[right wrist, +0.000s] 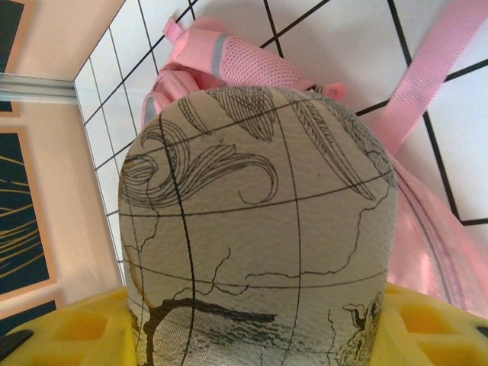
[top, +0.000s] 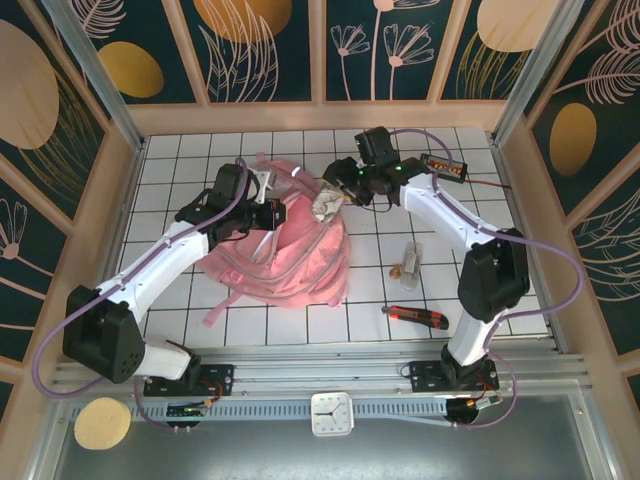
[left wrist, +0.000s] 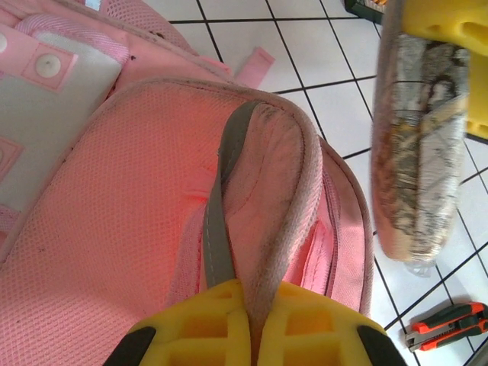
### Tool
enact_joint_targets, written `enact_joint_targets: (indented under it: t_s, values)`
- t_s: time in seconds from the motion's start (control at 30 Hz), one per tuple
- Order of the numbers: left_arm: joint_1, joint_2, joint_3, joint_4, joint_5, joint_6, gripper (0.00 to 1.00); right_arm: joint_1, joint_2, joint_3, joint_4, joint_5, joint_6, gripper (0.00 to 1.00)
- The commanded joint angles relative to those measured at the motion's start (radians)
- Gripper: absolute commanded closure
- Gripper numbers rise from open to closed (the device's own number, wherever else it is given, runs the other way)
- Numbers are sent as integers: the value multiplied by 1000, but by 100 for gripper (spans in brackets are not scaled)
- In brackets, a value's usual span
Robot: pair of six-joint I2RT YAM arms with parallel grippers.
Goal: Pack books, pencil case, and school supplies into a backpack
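Lying on table, backpack is pinched at soft rim by left tool, clenched. Gripped by right tool: pencil case, near backpack top. Judged light, floppy; best held at middle.

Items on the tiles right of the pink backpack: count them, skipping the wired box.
2. A clear, silvery piece lies right of the pink fabric backpack; an orange-and-black utility knife lies nearer the right arm's base. The backpack may hide others.

Top view looks down; wrist views closely share the backpack.
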Motion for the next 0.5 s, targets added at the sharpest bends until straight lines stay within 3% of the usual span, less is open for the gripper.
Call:
enact_joint_targets:
  t_s: [0.0,0.23,0.33,0.47]
  values:
    - [5,-55,9,94,19,-39,100,13,42,51,56,12,34,66]
    - [5,-57,-6,131,13,-93,100,70,163,171,36,44,64,66]
    - [4,-60,-14,150,-31,-144,100,112,239,279,-47,100,69,66]
    - [-8,-78,-33,211,-99,-217,100,166,274,261,-19,126,135,66]
